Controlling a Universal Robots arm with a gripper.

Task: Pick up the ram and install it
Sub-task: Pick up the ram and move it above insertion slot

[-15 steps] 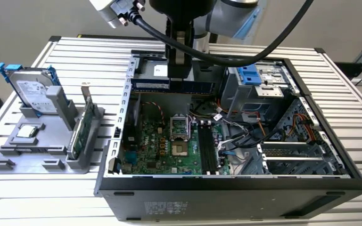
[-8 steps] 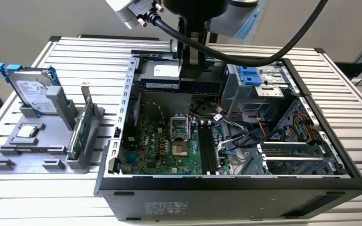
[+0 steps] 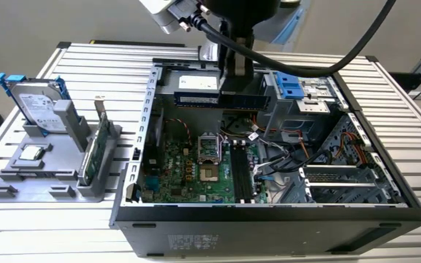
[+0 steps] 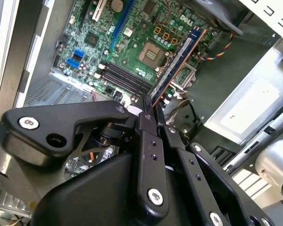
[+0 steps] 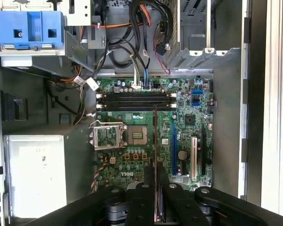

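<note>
Slatted table [image 3: 408, 109], open computer case [image 3: 269, 230], grey fixture [image 3: 35, 181]

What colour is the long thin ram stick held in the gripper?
Dark blue ram with a coppery edge, clearest in the second wrist view.

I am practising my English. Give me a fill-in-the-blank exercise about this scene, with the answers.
1. The jaws of the gripper are shut on the ____.
2. It hangs above the open computer ____.
3. The hard drive in the grey stand has ____ rails.
Missing words: ram, case, blue.
</note>
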